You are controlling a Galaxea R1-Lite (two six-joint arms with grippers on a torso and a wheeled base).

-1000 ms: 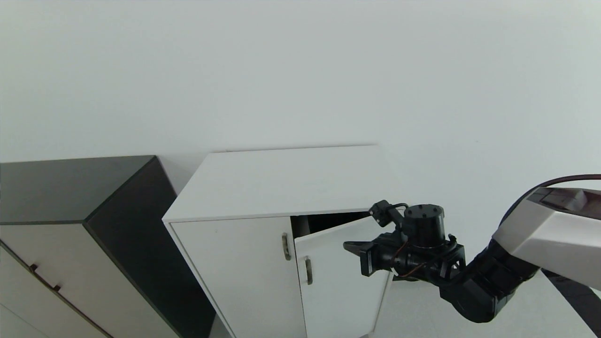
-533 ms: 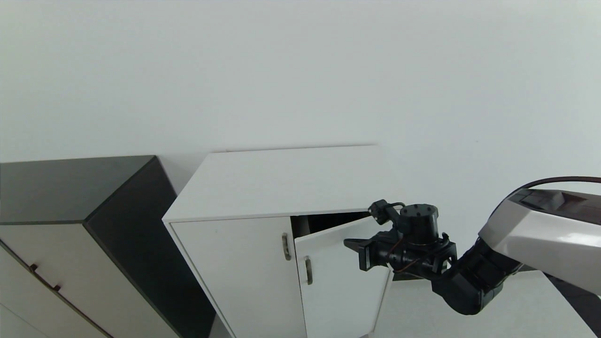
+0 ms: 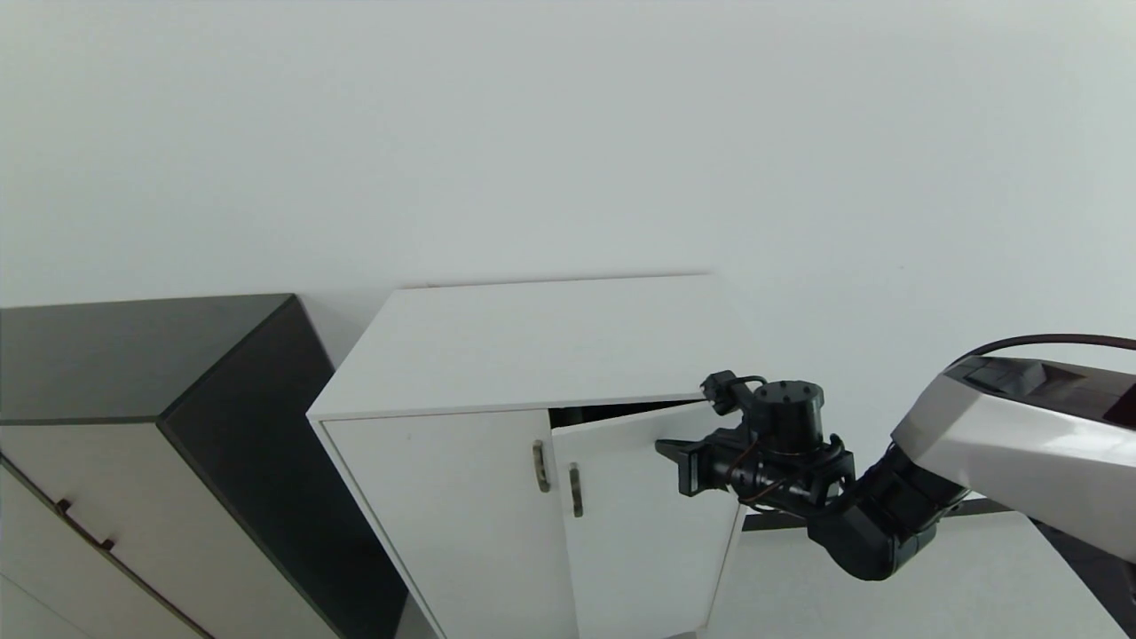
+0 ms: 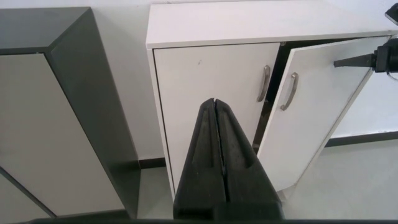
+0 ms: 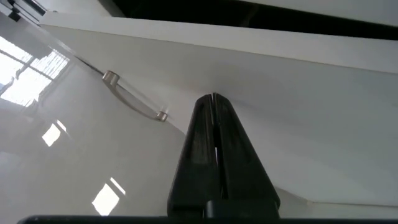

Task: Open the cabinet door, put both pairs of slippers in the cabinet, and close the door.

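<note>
Black fingers of the left gripper (image 4: 214, 101) are pressed together with no gap. They hold nothing and point at the front of the white cabinet (image 3: 541, 342) from well apart, level with the closed left door (image 4: 199, 74).

The right gripper (image 3: 664, 448) is likewise black, with its fingers shut flat on each other and nothing between them. It sits at the outer face of the right cabinet door (image 3: 639, 532), close to that door's upper edge and toward its hinge side. In the right wrist view the paired tips (image 5: 214, 97) lie at the glossy door face (image 5: 311, 130). Whether they touch it or stand just off it cannot be told.

The right cabinet door stands slightly ajar. Its free edge, carrying a metal bar handle (image 3: 575, 490), swings a little forward of the left door (image 3: 444, 515), and a dark wedge of interior (image 3: 612, 410) shows beneath the front edge of the cabinet's top. The left door's own handle (image 3: 539, 466) lies just beside the gap.

A dark cabinet (image 3: 240, 426) with pale fronts stands just beside the white cabinet's left side. Both back onto a plain white wall (image 3: 568, 133), and a pale floor (image 4: 348, 180) runs under them.
</note>
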